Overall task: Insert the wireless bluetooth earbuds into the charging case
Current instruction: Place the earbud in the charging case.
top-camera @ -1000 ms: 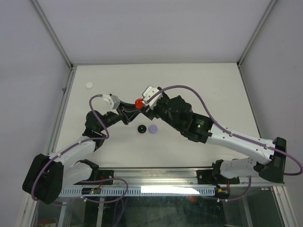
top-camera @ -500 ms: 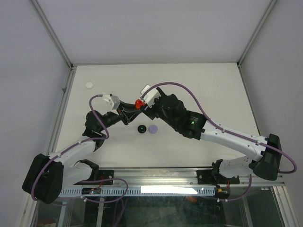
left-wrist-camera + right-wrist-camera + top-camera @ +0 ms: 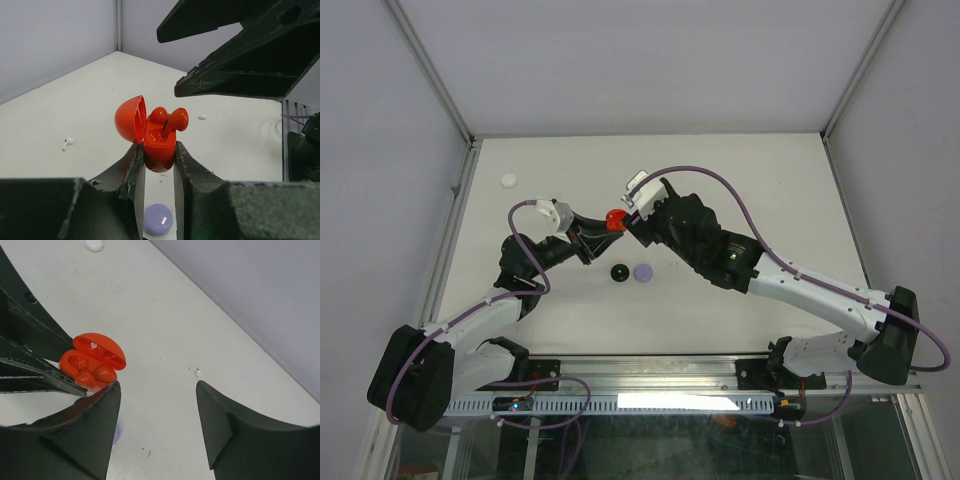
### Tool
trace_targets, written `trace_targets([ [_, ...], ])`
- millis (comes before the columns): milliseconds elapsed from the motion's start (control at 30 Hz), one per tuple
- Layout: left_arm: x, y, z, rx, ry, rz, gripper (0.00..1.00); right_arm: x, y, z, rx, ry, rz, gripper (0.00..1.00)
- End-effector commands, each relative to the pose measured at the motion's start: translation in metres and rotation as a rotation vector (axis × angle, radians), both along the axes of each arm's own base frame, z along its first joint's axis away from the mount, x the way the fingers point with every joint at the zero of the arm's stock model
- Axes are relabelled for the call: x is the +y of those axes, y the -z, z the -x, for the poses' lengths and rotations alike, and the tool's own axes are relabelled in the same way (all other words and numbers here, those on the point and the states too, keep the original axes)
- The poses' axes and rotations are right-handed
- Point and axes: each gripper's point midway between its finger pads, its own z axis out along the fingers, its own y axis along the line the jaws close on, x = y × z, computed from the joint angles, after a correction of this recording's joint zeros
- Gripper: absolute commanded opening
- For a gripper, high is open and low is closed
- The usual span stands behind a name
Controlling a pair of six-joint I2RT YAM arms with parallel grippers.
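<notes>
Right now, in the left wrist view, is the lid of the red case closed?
No: the lid of the red case stands open, with two red earbuds showing inside.

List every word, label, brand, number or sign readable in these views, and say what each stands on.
No readable text in any view.
The red charging case, clamped between the left fingers, shows plain faces with no print.
The lavender case bears a small pale mark, too small to read as text.
The green light on the right arm is a lamp, not a sign.
</notes>
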Motion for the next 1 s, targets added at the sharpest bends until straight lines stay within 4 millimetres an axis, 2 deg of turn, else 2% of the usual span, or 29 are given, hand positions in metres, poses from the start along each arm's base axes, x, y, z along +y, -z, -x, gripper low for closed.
trace_targets([
  [0,0.000,-0.029,0.002,-0.106,0.016,0.036,0.00,0.000,-0.022,-0.003,-0.020,0.006,-0.094,0.65],
  [400,-0.001,-0.031,0.005,-0.119,0.030,0.041,0.00,0.012,-0.012,0.007,0.016,-0.077,-0.088,0.65],
  [967,-0.001,-0.029,0.004,-0.108,0.033,0.036,0.00,0.024,-0.024,0.021,0.034,-0.174,-0.146,0.65],
])
